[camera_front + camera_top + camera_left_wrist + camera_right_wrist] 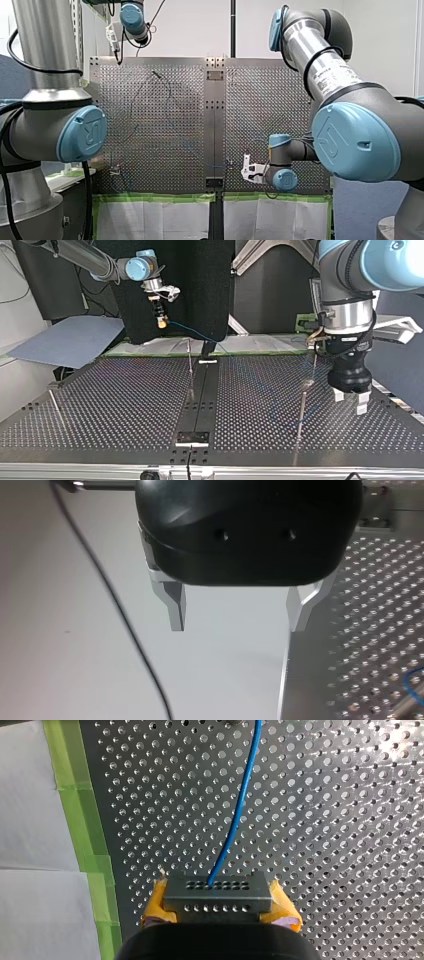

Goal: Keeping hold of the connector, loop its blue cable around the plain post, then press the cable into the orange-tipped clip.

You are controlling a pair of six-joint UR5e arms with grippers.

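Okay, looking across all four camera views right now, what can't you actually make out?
Orange-tipped clip: no orange tip shows in any view; the top view's thin posts are too small to tell apart.
Blue cable: its far end is cut off by the right wrist view's edge and fades against the table in the top view.
Connector: its back is hidden by the yellow pads of my right gripper.
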